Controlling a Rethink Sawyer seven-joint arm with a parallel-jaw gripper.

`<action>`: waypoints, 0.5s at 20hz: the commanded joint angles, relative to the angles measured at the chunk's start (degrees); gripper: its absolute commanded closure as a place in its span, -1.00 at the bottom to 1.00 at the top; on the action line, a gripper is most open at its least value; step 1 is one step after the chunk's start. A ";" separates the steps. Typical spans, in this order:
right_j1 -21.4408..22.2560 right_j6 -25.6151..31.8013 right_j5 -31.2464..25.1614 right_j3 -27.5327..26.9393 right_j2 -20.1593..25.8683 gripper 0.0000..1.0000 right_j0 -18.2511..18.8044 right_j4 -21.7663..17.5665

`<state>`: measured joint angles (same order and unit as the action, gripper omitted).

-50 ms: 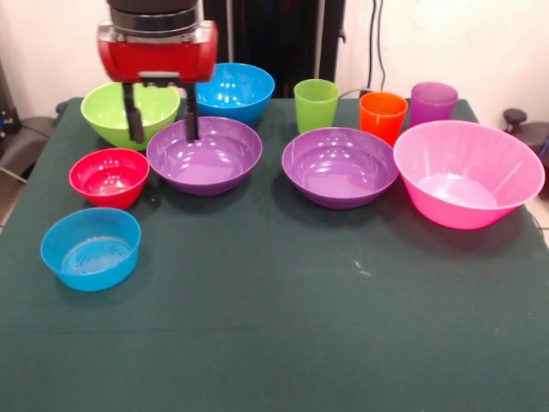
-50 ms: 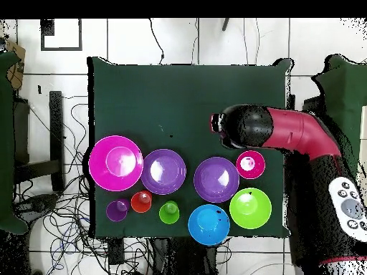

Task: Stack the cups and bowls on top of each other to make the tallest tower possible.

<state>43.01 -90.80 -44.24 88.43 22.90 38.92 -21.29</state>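
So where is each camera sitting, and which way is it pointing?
Front view: sits across the table, facing the row of bowls and cups. Of the robot, only the red wrist and the open gripper show, at top left.
Overhead view: sits above the table, looking straight down. The red and black arm shows at the right.
Shared: both show the pink bowl and the orange cup, turned half round between them.
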 commanded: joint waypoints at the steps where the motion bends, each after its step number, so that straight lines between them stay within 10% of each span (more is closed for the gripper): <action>1: -3.46 10.42 7.17 7.08 3.27 -1.00 3.43 -6.97; 10: -9.54 12.76 10.25 7.83 5.22 -1.00 8.55 -11.18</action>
<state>38.82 -90.80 -36.22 91.67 23.82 46.75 -26.39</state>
